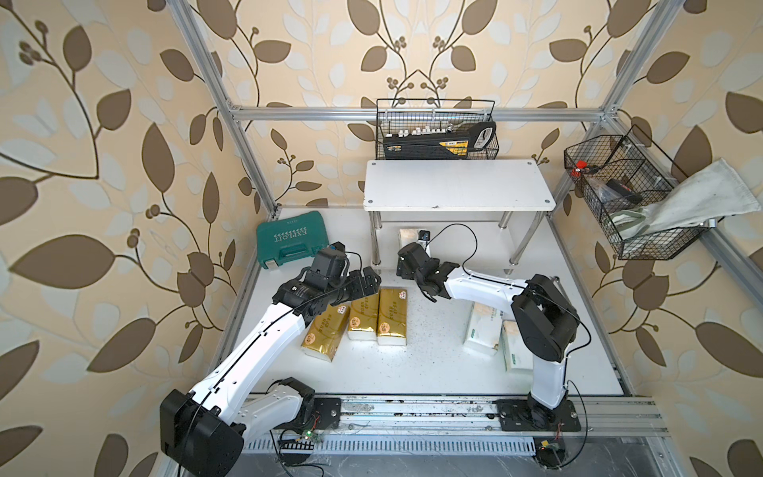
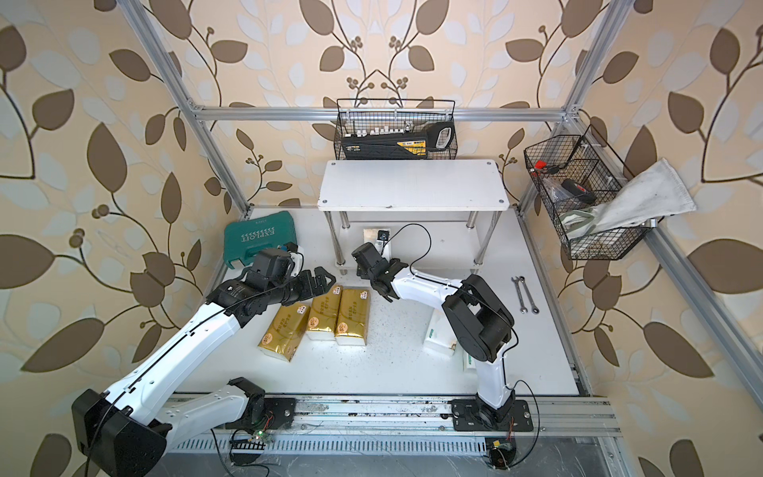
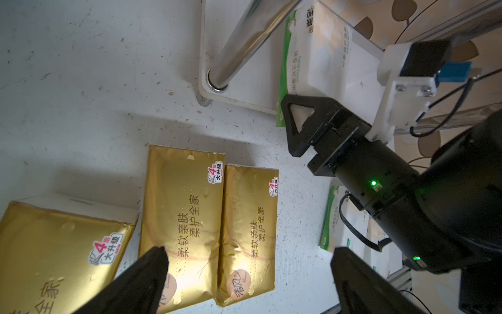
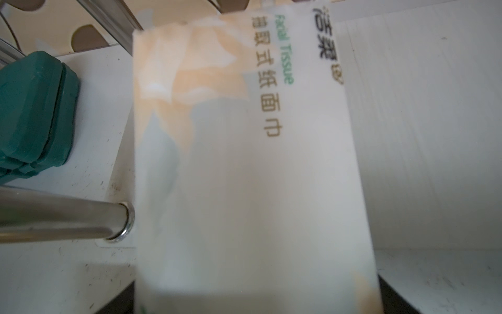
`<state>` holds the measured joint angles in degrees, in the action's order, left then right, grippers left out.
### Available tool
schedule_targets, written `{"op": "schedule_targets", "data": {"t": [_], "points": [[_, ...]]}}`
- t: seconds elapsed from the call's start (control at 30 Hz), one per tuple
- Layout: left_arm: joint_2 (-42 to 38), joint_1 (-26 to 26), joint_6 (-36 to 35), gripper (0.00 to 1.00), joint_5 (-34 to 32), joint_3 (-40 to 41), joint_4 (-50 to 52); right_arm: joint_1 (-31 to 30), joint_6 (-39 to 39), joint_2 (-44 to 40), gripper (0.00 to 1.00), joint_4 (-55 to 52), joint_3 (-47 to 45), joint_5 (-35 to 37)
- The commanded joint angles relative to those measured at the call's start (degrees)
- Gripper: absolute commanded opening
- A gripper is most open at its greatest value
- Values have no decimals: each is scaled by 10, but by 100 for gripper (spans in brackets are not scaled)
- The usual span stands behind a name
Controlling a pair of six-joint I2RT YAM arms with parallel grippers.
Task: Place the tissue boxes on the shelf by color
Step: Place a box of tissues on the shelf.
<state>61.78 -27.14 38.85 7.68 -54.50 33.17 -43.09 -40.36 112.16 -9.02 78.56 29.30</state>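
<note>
right gripper closed on one end of a white tissue pack, which reaches lengthwise over the lower board of the shelf, just beside a chrome leg; whether the pack rests on the board cannot be told. left gripper wide open and holding nothing, poised above three gold packs lying side by side on the surface. two more white packs sit on the surface, partly hidden by the right arm. teal case at the rear left, beside the shelf.
</note>
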Motion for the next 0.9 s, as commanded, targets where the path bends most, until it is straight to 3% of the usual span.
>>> {"op": "schedule_targets", "data": {"t": [0.0, 0.63, 0.87], "points": [[-6, -7, -7, 99, 0, -17, -3, 6, 19, 27, 84, -14, 48, -12], [-11, -13, -4, 99, -8, -8, 3, 51, 38, 121, 88, -67, 160, -43], [-12, -13, -1, 99, -10, -4, 1, 51, 41, 123, 97, -73, 163, -51]]}}
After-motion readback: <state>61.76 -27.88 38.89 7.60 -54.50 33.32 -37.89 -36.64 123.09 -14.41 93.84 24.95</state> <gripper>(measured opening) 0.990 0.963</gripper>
